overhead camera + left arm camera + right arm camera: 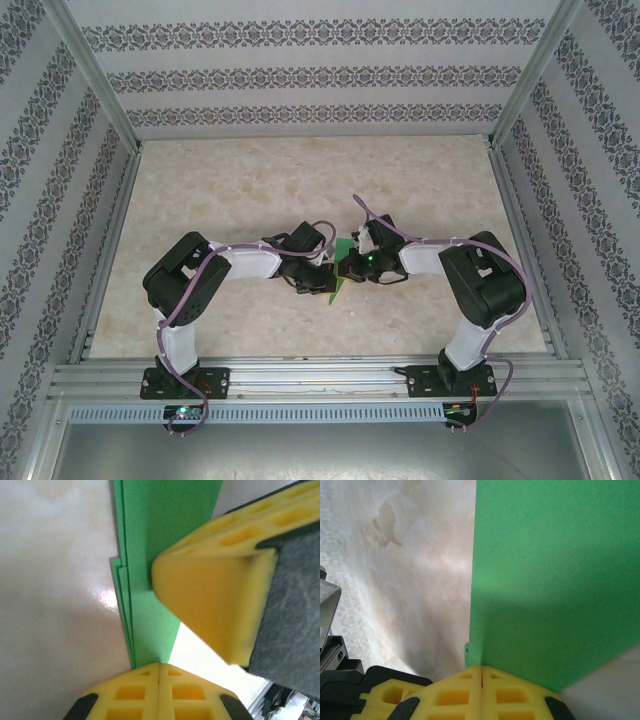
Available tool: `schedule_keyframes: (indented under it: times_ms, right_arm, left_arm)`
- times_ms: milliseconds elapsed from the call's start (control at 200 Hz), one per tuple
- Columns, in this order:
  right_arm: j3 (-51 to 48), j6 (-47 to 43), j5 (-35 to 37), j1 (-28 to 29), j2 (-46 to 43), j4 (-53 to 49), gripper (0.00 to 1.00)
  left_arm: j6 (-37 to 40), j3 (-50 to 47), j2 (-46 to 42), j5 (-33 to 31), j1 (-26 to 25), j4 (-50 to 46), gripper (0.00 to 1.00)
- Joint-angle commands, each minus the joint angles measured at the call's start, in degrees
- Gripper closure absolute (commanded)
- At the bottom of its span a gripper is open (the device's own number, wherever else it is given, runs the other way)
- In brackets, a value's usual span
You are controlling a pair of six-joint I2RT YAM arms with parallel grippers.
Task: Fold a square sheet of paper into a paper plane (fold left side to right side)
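The green sheet of paper (337, 287) lies folded on the table between the two arms. In the left wrist view the paper (160, 540) shows stacked layers along its left edge. My left gripper (159, 666) is shut, its tips down on the near end of the paper. The right gripper's yellow fingers (220, 595) rest on the paper just beyond. My right gripper (481, 669) is shut too, its tips at the paper's (555, 580) straight left edge. From above, left gripper (316, 280) and right gripper (360, 268) meet over the paper.
The beige marbled tabletop (250, 190) lies open behind and to both sides of the arms. Patterned walls and metal rails (110, 230) frame it. Part of the left gripper's yellow finger (385, 696) sits at the lower left of the right wrist view.
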Motion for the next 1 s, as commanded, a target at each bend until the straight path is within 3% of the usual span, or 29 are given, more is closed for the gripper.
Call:
schedule_keyframes:
  times_ms: [0,994]
  right_arm:
    - [1.93,-2.79,1.72,-1.97,1.63,-0.98,1.00]
    - [10.58,-7.11,0.82,-13.96,9.08,-4.75,1.00]
  left_arm:
    - [1.47,-1.64,2.55,-7.33,-0.40,-10.10,1.00]
    - [1.37,-2.68,2.52,-8.36,-0.84,-11.50,1.00]
